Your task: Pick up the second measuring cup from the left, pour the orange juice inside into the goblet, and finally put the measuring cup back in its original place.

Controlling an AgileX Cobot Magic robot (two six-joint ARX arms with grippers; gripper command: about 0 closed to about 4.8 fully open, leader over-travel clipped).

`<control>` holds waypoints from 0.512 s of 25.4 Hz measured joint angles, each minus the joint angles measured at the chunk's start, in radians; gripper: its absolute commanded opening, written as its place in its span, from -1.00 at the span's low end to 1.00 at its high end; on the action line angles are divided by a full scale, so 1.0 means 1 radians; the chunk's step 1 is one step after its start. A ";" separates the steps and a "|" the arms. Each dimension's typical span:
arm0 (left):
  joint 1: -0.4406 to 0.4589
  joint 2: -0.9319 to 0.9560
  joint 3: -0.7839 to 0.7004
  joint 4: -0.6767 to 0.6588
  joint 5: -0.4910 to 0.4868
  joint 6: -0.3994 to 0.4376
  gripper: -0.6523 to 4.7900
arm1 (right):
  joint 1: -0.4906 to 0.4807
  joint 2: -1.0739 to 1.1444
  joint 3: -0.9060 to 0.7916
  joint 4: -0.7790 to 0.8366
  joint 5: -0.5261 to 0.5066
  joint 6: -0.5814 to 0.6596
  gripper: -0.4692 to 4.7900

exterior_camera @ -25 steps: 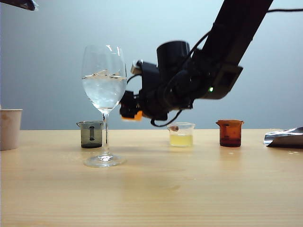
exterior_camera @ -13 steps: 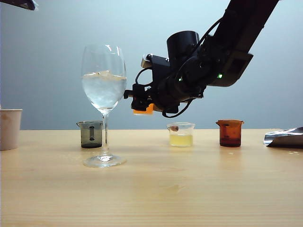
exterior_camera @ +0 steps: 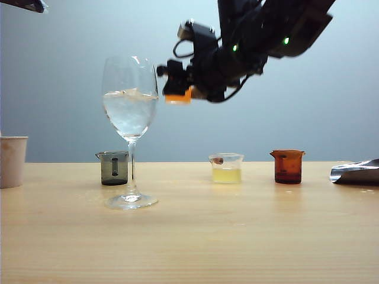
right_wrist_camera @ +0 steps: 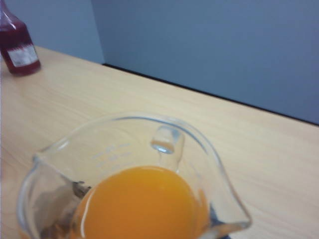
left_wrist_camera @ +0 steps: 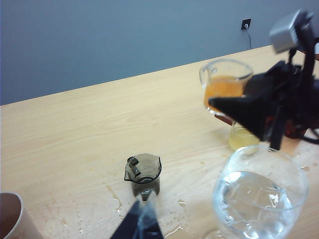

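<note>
Right arm reaches in from upper right of the exterior view, wrist about level, right gripper (exterior_camera: pixel 176 89) high above the bench, jaws closed on the second measuring cup (left_wrist_camera: pixel 225 84), held upright. Left gripper (left_wrist_camera: pixel 141 221) high over the bench; only dark fingertips show, opening unclear.

Light wood-grain worktop (exterior_camera: pixel 237 236), smooth, slight sheen. Goblet (exterior_camera: pixel 130 112) clear glossy glass. Second measuring cup (right_wrist_camera: pixel 134 169) clear, glossy; orange juice (right_wrist_camera: pixel 139 204) opaque, shiny. Right claw (exterior_camera: pixel 177 94) matt black plastic.
</note>
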 measured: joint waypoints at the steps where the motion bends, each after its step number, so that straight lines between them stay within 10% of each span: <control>1: 0.000 0.000 0.000 0.000 0.000 0.000 -0.78 | 0.000 -0.022 0.000 -0.007 -0.009 -0.001 -0.23; 13: 0.000 0.000 0.000 -0.084 0.101 -0.005 -0.78 | -0.002 -0.233 0.000 -0.317 -0.177 -0.141 -0.23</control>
